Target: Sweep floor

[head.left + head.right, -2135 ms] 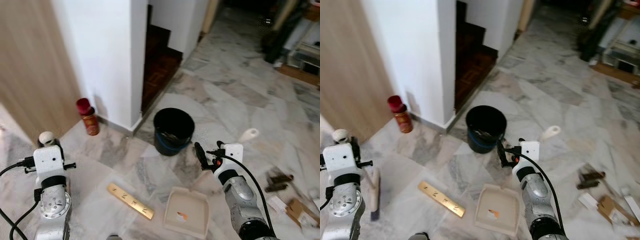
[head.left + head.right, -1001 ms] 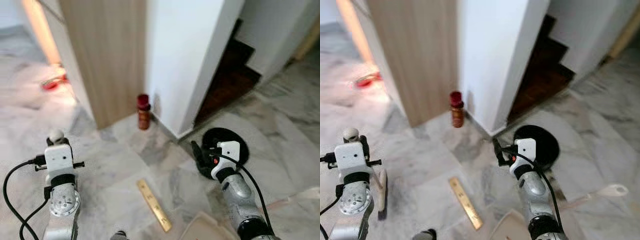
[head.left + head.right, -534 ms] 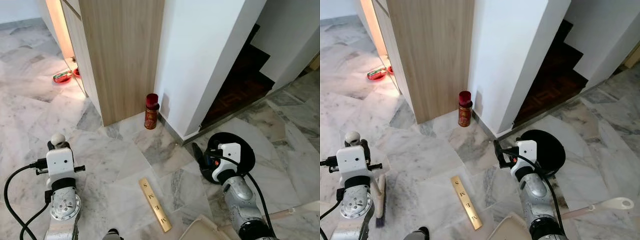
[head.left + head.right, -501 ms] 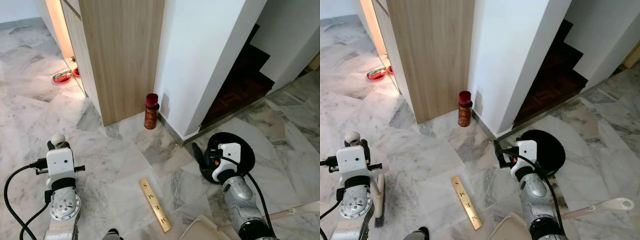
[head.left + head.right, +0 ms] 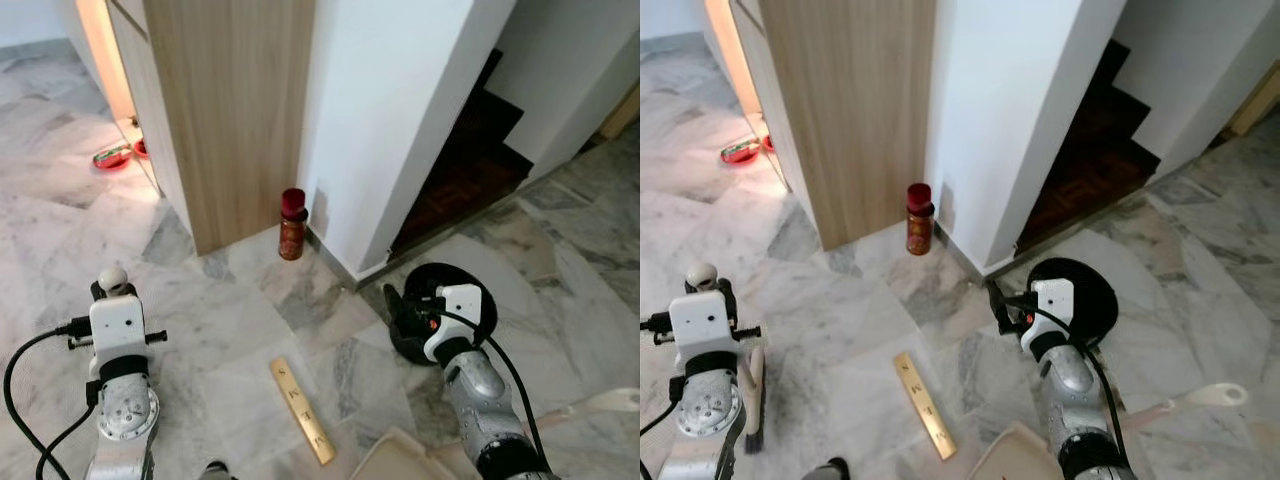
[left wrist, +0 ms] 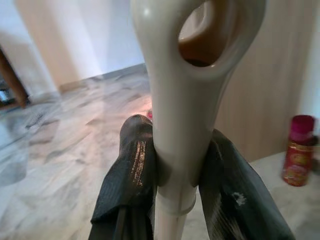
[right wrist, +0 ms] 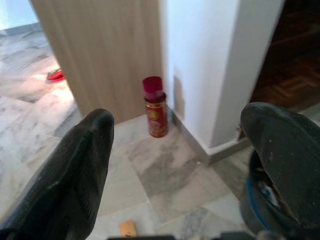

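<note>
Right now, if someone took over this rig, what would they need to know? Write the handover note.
Left claw: shut on the cream brush handle; the brush head rests on the marble floor beside the left arm.
Right claw: open, holding nothing, raised in front of the black bin.
On the floor: gold strip between the arms, red-capped can at the wall corner, cream dustpan lying to the right, its pan at the near edge.
Done: brush in hand. Left: sweeping; the strip remains unswept.

Polished grey-veined marble floor (image 5: 230, 310), matt wood-grain panel (image 5: 235, 110), smooth white painted wall (image 5: 400, 110), glossy cream plastic brush handle (image 6: 182, 95), shiny gold-coloured bar (image 5: 301, 410), dark parquet steps (image 5: 470, 165)
</note>
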Robot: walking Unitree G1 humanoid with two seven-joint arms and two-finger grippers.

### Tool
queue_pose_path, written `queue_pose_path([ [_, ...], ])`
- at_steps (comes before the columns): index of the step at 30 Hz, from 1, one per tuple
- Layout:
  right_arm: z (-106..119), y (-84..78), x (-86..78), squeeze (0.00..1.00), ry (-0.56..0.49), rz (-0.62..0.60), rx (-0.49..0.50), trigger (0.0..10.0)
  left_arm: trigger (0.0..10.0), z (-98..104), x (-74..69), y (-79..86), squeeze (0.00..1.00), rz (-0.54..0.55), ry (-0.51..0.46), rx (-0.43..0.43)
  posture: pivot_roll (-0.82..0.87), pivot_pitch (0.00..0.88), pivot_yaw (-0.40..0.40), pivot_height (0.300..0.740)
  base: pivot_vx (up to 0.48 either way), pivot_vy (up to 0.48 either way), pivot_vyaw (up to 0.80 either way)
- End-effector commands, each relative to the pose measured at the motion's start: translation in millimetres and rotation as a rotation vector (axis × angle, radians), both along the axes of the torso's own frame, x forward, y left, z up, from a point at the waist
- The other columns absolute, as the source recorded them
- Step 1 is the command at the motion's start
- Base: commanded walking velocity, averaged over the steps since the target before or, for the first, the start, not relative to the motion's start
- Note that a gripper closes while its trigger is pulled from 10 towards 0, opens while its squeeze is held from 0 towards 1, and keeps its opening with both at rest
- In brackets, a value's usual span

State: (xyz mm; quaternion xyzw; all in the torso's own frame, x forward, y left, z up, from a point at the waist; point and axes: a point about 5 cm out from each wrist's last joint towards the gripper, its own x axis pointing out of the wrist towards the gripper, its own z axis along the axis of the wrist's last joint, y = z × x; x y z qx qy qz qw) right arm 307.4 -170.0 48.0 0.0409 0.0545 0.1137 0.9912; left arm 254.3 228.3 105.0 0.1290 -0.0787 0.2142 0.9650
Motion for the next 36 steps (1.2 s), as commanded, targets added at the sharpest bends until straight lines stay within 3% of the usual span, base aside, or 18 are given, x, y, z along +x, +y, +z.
queue_pose_path([
  [1, -1.7, -3.0, -0.5, 0.0, 0.014, -0.013, 0.006, 10.0, 10.0, 7.2, 1.1, -1.5, 0.0, -0.01, -0.039, 0.028, 0.13, 0.109, -0.141, 0.74, 0.0, -0.244, -0.73],
  [8, -1.6, -2.8, -0.9, 0.0, 0.009, -0.016, -0.001, 10.0, 10.0, 7.8, 2.1, -0.3, 0.0, -0.009, -0.041, 0.03, 0.13, 0.107, -0.141, 0.74, 0.0, -0.138, -0.67],
  [36, -2.2, -1.0, -1.7, 0.0, 0.005, -0.015, 0.008, 10.0, 10.0, 7.5, 0.5, 2.6, 0.0, 0.001, -0.038, 0.034, 0.13, 0.12, -0.145, 0.74, 0.0, -0.009, 0.0],
])
